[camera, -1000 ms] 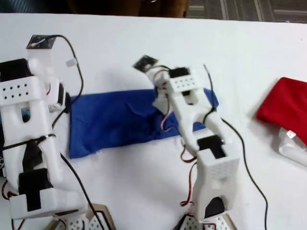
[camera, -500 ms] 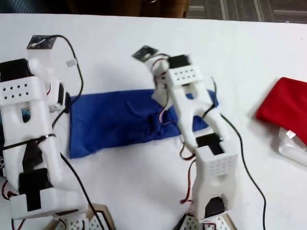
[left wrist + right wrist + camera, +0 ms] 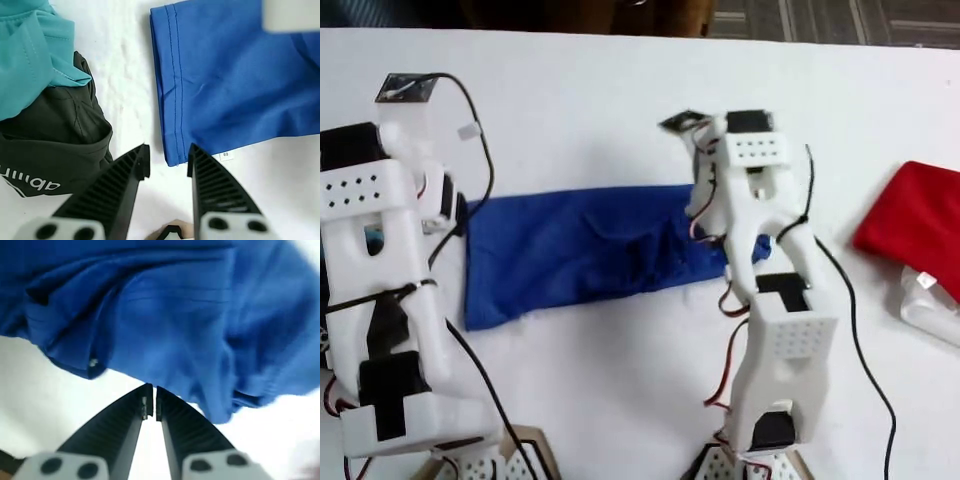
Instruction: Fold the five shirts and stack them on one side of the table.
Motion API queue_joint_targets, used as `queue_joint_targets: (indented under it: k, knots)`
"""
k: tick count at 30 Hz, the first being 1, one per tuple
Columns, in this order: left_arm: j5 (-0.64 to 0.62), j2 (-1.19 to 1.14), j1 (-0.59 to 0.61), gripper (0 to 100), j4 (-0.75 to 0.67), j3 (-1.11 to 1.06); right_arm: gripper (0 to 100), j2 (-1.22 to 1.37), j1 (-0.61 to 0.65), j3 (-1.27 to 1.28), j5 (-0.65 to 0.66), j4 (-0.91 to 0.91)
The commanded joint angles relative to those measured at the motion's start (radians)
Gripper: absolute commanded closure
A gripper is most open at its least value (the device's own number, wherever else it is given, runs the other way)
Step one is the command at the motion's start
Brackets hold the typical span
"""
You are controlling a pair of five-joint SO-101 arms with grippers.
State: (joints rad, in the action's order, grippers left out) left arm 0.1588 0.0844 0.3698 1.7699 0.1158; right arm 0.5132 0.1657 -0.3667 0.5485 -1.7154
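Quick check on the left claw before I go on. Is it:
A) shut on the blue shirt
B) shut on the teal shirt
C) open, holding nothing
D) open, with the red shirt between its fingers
C: the left claw stands open, its fingers apart by the hemmed corner of the blue shirt, gripping nothing; the teal shirt lies off to the side.

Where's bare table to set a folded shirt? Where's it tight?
Free: table beyond the blue shirt; between the right arm and the red shirt; near side between the arm bases. Tight: left end, teal shirt and dark shirt beside the blue one.
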Motion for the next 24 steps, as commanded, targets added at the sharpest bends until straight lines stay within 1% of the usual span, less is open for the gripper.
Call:
queue_joint_targets:
  k: [1, 8, 16, 20, 24]
  knots:
    - [0.005, 0.044, -0.006, 85, 0.008, 0.004, 98.0, -0.008, 0.058, 0.043, -0.011, 0.059]
    - [0.006, 0.044, -0.006, 85, 0.008, 0.004, 98.0, -0.007, 0.183, 0.089, -0.012, 0.179]
    - [0.006, 0.044, -0.006, 85, 0.008, 0.004, 98.0, -0.005, 0.291, 0.094, -0.012, 0.338]
    - [0.006, 0.044, -0.005, 85, 0.008, 0.004, 98.0, 0.004, 0.309, 0.094, -0.012, 0.349]
    - [0.006, 0.044, -0.005, 85, 0.008, 0.007, 98.0, 0.068, 0.306, 0.089, -0.012, 0.348]
